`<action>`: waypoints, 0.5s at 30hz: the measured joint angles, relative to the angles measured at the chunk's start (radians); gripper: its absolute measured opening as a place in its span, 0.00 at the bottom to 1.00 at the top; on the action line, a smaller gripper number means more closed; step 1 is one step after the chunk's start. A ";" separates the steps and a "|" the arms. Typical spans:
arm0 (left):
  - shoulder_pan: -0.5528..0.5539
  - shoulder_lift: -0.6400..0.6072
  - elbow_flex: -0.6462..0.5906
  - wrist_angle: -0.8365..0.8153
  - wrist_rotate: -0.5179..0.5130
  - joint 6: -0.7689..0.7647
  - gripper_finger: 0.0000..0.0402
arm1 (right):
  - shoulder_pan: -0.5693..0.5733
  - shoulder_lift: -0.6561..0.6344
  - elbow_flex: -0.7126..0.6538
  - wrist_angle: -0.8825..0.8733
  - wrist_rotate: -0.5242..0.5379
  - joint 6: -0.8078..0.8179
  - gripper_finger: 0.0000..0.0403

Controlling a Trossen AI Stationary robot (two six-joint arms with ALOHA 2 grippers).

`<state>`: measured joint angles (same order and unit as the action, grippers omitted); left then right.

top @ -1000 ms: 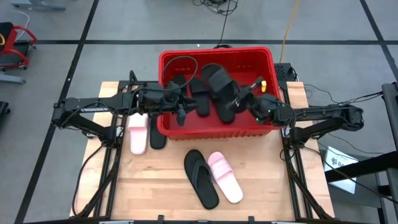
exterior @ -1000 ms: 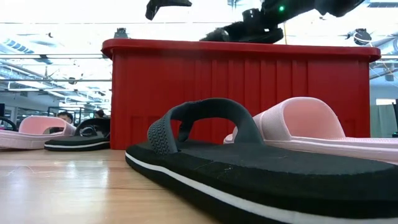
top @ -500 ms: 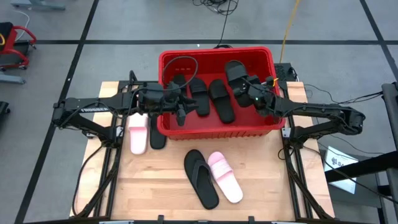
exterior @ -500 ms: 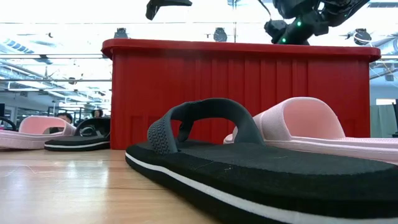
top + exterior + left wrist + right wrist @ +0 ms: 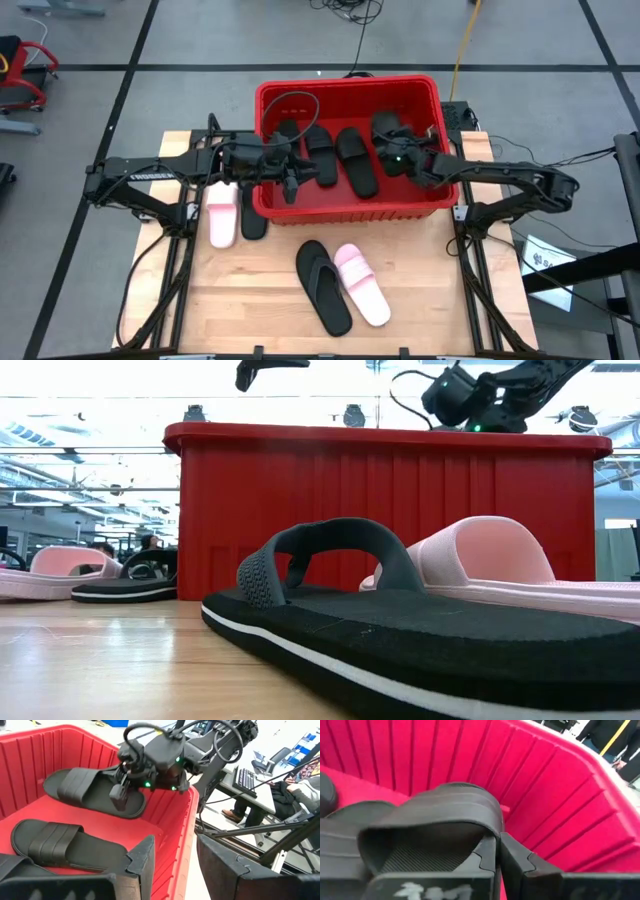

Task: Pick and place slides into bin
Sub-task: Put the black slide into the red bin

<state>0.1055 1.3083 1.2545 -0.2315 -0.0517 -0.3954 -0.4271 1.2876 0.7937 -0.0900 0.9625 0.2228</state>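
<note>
Placing step: right hand [image 5: 393, 152] is low in the bin [image 5: 268, 95], clamped shut on a black slide's [image 5: 90, 790] strap at the bin's right end. Next, I'd say: release it, lift clear, then fetch one off the counter [image 5: 240, 300]. Left hand [image 5: 290, 182] hovers over the bin's left side, fingers apart, empty.

The tabletop [image 5: 250, 300] is a pale wooden board. The red bin [image 5: 345, 205] stands on its far half, centred. Left of the bin, just beside its wall, a pale pink slide [image 5: 221, 214] and a black slide [image 5: 254, 218] lie side by side, touching. On the near half, a black thong slide [image 5: 323, 285] and a second pale pink slide [image 5: 361, 284] lie side by side, angled, apart from the bin.
</note>
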 joint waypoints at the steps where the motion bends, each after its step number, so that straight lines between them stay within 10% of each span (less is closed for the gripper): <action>1: 0.000 0.000 0.000 0.000 0.000 0.000 0.35 | 0.000 0.014 0.000 0.004 0.000 0.000 0.00; 15: 0.000 0.000 0.000 -0.001 0.002 -0.001 0.35 | -0.065 0.143 0.000 0.011 -0.052 -0.052 0.00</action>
<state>0.1055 1.3083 1.2545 -0.2321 -0.0502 -0.3960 -0.4917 1.4309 0.7937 -0.0786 0.9104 0.1710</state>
